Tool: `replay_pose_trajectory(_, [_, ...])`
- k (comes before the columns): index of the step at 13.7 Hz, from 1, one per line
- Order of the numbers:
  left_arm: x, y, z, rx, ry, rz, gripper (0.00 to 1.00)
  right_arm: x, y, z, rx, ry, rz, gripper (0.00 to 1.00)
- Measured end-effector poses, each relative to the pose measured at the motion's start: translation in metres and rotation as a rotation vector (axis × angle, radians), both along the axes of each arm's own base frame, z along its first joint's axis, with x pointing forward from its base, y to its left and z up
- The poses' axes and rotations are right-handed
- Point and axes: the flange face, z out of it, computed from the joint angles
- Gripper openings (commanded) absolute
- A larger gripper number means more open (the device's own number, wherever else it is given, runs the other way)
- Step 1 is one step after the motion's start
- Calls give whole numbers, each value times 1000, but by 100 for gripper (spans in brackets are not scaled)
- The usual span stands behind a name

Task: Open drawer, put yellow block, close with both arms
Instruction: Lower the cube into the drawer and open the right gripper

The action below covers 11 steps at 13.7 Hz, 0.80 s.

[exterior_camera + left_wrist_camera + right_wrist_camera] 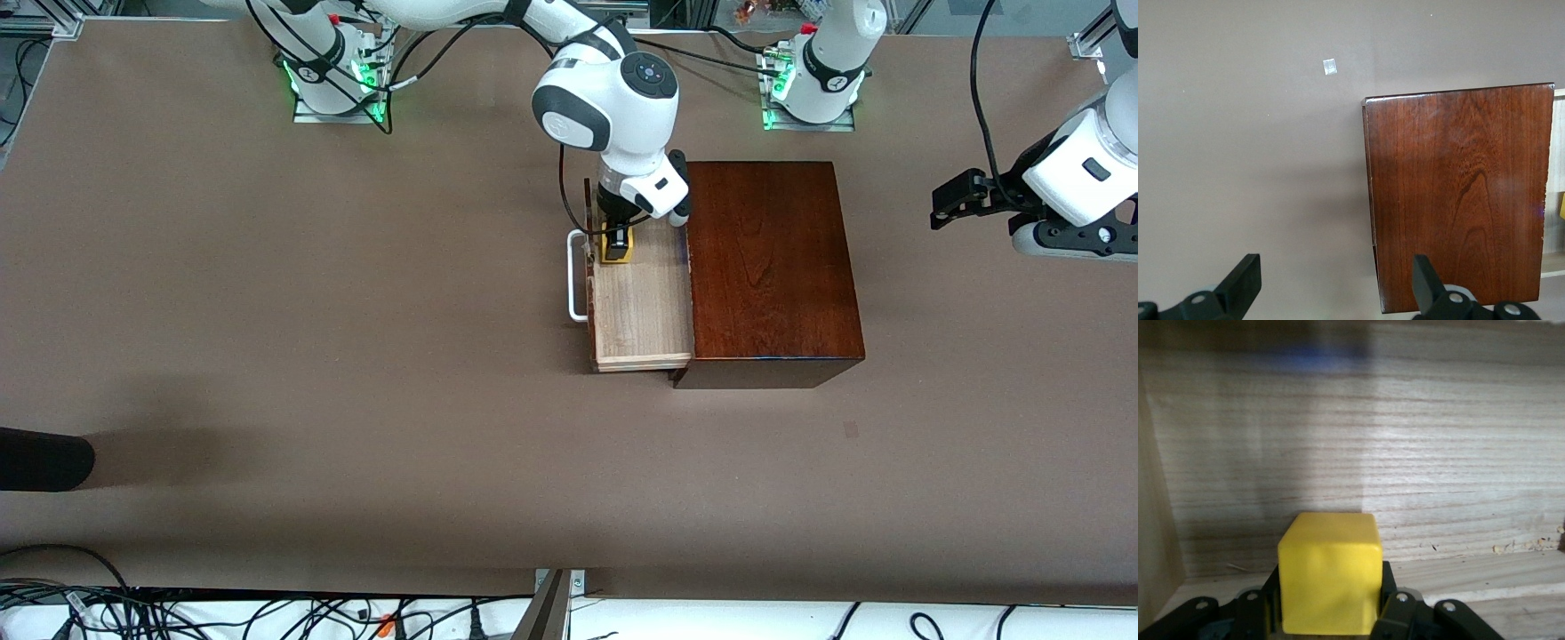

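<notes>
The drawer [642, 307] stands pulled out of the dark wooden box [769, 267] toward the right arm's end of the table, its white handle [576, 276] outermost. My right gripper [616, 242] reaches down into the drawer's end farther from the front camera. It is shut on the yellow block [616, 250]. In the right wrist view the block [1330, 570] sits between the fingers [1395, 600], low over the pale drawer floor [1438, 487]. My left gripper [956, 200] is open and empty, waiting in the air past the box toward the left arm's end. In its wrist view the gripper [1335, 283] looks down on the box [1458, 193].
A black object [44, 458] lies at the table's edge at the right arm's end, nearer the front camera. A small tape mark [852, 429] is on the brown table, nearer the front camera than the box. Cables run along the front edge.
</notes>
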Motion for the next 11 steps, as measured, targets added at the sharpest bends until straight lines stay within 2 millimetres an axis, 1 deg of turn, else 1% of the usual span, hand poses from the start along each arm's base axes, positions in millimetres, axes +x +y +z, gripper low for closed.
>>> replay_pose_trajectory(3, [0,0,0,0,-2,0,100,3,0,-11,3,4,6,7])
replay_pose_trajectory(4, [0,0,0,0,-4,0,100,5,0,-15,6,3,5,11])
replay_pose_trajectory(6, [1,0,1,0,-5,0,100,6,0,-14,9,-1,4,17])
replay_pose_trajectory(7, [1,0,1,0,-5,0,100,6,0,-14,9,-1,4,24])
replay_pose_trajectory(8, [1,0,1,0,-5,1,100,6,0,-14,9,-1,4,59])
replay_pose_trajectory(9, [1,1,1,0,-5,1,100,6,0,-14,9,-1,4,100])
replay_pose_trajectory(11, [1,0,1,0,-6,1,100,8,-2,-15,6,-2,1,100])
